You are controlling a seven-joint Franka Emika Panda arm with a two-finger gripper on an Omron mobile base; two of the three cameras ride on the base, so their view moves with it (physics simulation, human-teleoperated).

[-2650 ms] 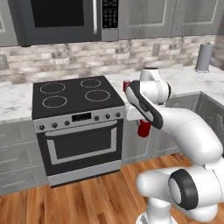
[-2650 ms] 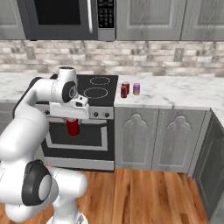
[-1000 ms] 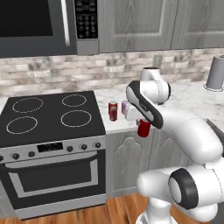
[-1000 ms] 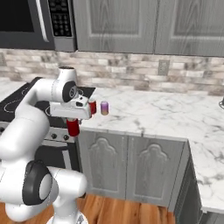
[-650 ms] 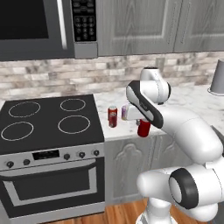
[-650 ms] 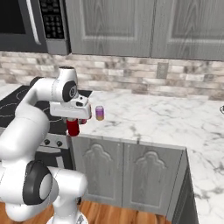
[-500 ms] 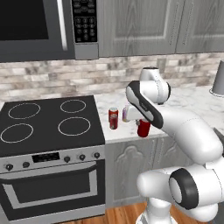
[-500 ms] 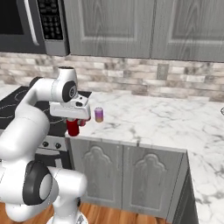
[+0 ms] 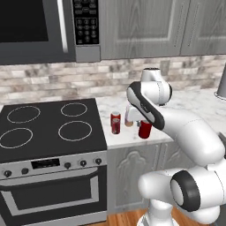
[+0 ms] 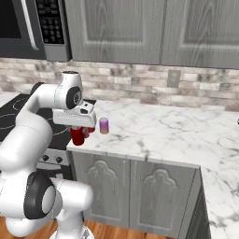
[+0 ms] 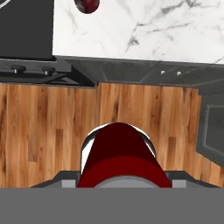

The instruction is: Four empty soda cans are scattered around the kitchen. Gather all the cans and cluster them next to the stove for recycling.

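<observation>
Held item: one red soda can (image 9: 144,129), upright, pinched between the jaws of the gripper (image 9: 143,125); in the hand view the can (image 11: 123,159) sits directly below the gripper, with wood floor (image 11: 48,122) beneath it, so it appears to hang just outside the counter edge, not over the marble counter (image 10: 168,135). Placed items: two more red cans stand on the counter, one behind the other, a short way to the gripper's stove side and slightly farther in, close to the cooktop edge. Other can: a purple soda can stands on the counter just beyond the gripper, toward the backsplash. Destination: the stove (image 9: 48,132), on the far side of the placed cans from the gripper. Hazards, judged: released here, the held can would probably drop to the floor, since no counter lies under it. Carried inward at this height, its base may strike the counter lip. Brought toward the stove, it or the jaws may knock over the standing red cans or the purple can, all near.
</observation>
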